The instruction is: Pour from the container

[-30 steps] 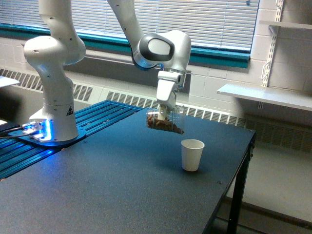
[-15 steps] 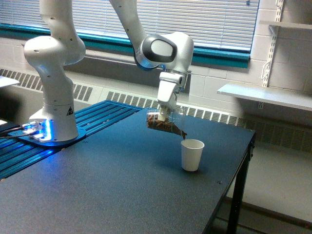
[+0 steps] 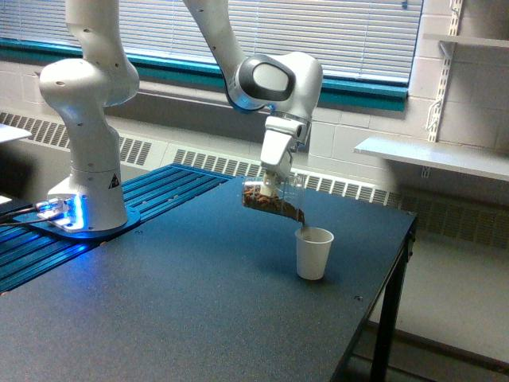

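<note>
Container [image 3: 273, 201]: small clear plastic jar, cylindrical, smooth-walled, tipped almost onto its side with the mouth pointing down toward the exterior view's right. Brown granular contents lie along the lower wall and crowd at the mouth. A thin dark thread of grains runs from the lip to the rim of the cup below. The jar hangs in the air above the bench, just up and to the exterior view's left of the cup, its lip close over the cup's near rim.

Gripper [image 3: 270, 186]: white, boxy, hanging from a rounded white wrist with a dark grey cap. The jaws are closed on the container at its upper wall; the fingertips are partly lost against the clear plastic.

Cup [image 3: 313, 253]: opaque white paper, tapered, open-topped, upright on the bench toward the far right corner in the exterior view.

Bench [image 3: 199, 310]: flat, dark, matt top with a fine speckled texture, squared edges, black metal leg at the exterior view's right.

Arm base [image 3: 86, 167]: glossy white, bulbous joints on a round pedestal, standing on a ribbed blue panel [image 3: 163, 187] at the exterior view's left; blue light glows at its foot.

Background: painted block wall, horizontal slatted blinds [image 3: 350, 36] with a teal sill, a long louvred radiator grille, white wall shelf [image 3: 433, 155] on slotted brackets.
</note>
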Controlling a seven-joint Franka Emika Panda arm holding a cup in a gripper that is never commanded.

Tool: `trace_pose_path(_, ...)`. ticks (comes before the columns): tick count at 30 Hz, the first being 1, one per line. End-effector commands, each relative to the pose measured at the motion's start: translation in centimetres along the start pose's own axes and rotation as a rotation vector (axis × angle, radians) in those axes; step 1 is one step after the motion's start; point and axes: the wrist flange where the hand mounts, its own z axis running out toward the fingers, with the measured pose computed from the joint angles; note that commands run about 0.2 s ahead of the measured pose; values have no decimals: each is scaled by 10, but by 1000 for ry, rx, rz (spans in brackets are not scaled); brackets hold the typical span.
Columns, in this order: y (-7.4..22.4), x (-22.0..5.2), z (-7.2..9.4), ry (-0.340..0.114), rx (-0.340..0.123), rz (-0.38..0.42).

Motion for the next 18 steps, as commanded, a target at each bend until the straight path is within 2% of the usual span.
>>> trace_pose_path(1, -6, 0, -5, -2, -10, -16)
trace_pose_path(18, -10, -1, -4, -19, -26, -1)
